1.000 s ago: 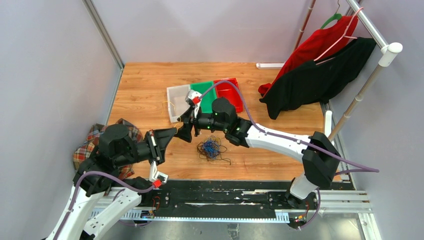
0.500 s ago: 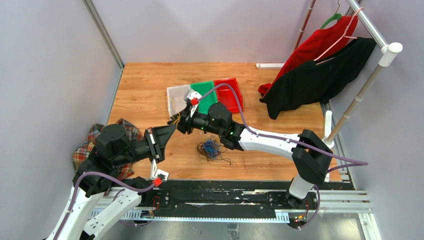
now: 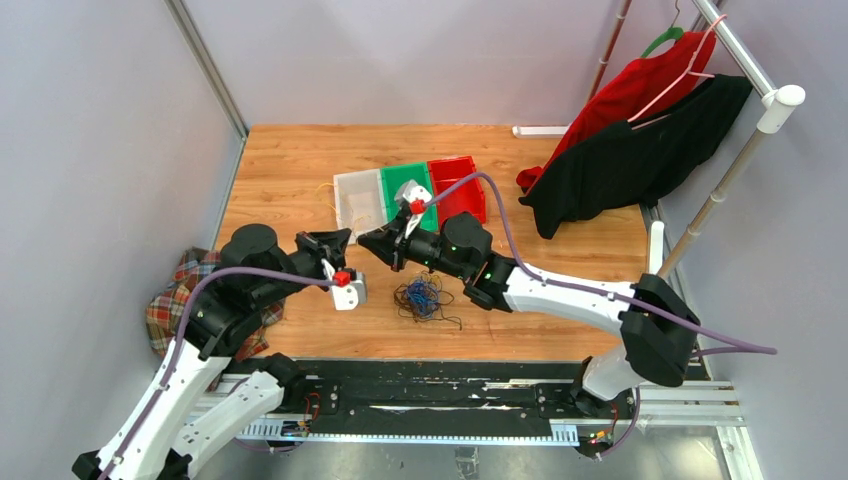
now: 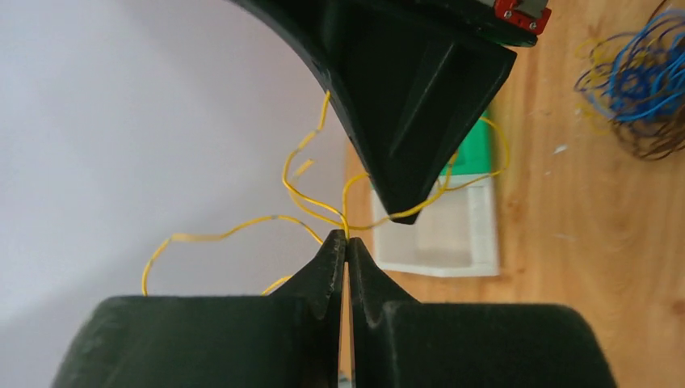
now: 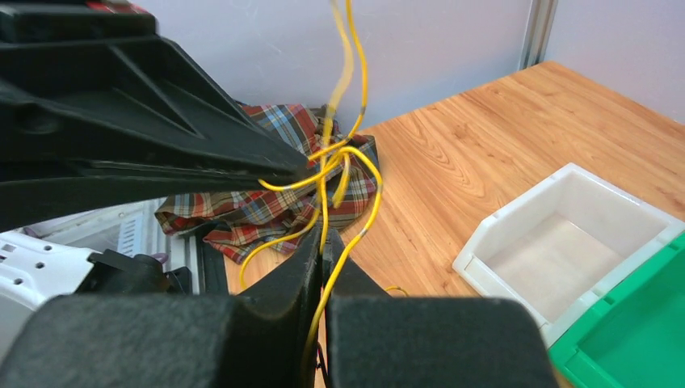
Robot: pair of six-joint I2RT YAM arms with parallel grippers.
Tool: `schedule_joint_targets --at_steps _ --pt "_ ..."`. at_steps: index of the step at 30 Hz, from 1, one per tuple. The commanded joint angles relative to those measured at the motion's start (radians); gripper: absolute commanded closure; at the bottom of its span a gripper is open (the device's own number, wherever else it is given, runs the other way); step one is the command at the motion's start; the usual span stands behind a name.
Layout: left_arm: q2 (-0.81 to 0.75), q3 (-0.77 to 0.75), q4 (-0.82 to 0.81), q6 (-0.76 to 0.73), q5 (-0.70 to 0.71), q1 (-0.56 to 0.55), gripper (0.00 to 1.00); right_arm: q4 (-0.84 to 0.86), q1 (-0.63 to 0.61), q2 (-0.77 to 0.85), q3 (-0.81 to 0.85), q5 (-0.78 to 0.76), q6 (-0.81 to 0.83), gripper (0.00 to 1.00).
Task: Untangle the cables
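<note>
The cables [image 3: 422,297] lie as a loose blue, black and tan tangle on the desk [image 3: 290,180]. At their ten o'clock one kinked yellow wire [image 4: 313,210] hangs clear, pinched by my left tool [image 4: 346,236] and right tool [image 5: 323,241].

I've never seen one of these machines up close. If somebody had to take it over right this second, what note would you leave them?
Left tool: shut, pinching a yellow cable.
Right tool: shut on that yellow cable too, its tips close to the left tool's, above the wooden table.
Cables: a blue, black and tan bunch lies on the table, on the near side of the white bin.
Done: one yellow cable is lifted up, looped and kinked between the tools.
Left: straighten it out, then separate the bunch, which looks tangled.
</note>
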State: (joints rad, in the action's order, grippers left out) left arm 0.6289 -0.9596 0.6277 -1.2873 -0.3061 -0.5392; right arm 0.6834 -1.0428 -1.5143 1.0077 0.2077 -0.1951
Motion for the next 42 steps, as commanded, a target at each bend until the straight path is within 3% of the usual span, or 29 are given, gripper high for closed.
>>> schedule_joint_targets --at_steps 1,6,11,17,28,31,33,37,39,42 --pt "-0.005 -0.049 -0.019 0.339 -0.025 -0.003 0.92 0.033 0.007 0.059 -0.034 -0.013 -0.023 0.99" --pt "0.070 -0.115 0.080 0.519 -0.055 0.001 0.85 0.016 0.010 0.119 -0.052 -0.041 0.000 1.00" --pt "0.100 -0.139 0.118 0.779 -0.237 0.025 0.84 0.051 0.013 0.178 -0.077 -0.040 -0.026 1.00" --pt "0.078 -0.094 -0.011 0.981 -0.322 0.025 0.81 0.121 0.013 0.215 -0.105 -0.024 -0.091 0.99" --pt "0.069 0.012 -0.211 1.129 -0.292 0.025 0.78 0.261 0.013 0.109 -0.028 -0.026 -0.275 0.99" --pt "0.069 0.005 -0.213 1.151 -0.278 0.025 0.66 0.231 0.014 0.070 0.015 -0.069 -0.251 0.99" --pt "0.059 -0.020 -0.185 1.159 -0.281 0.025 0.51 0.173 0.023 0.056 0.035 -0.116 -0.207 0.99" --pt "0.033 -0.123 -0.043 1.098 -0.231 0.025 0.11 0.055 0.077 0.047 0.059 -0.154 -0.074 0.99" --pt "0.026 -0.185 0.052 1.059 -0.145 0.025 0.02 -0.022 0.102 0.034 0.084 -0.160 0.006 0.99" --pt "0.045 -0.278 0.187 1.016 0.058 0.025 0.02 -0.136 0.126 -0.009 0.137 -0.162 0.126 0.99"
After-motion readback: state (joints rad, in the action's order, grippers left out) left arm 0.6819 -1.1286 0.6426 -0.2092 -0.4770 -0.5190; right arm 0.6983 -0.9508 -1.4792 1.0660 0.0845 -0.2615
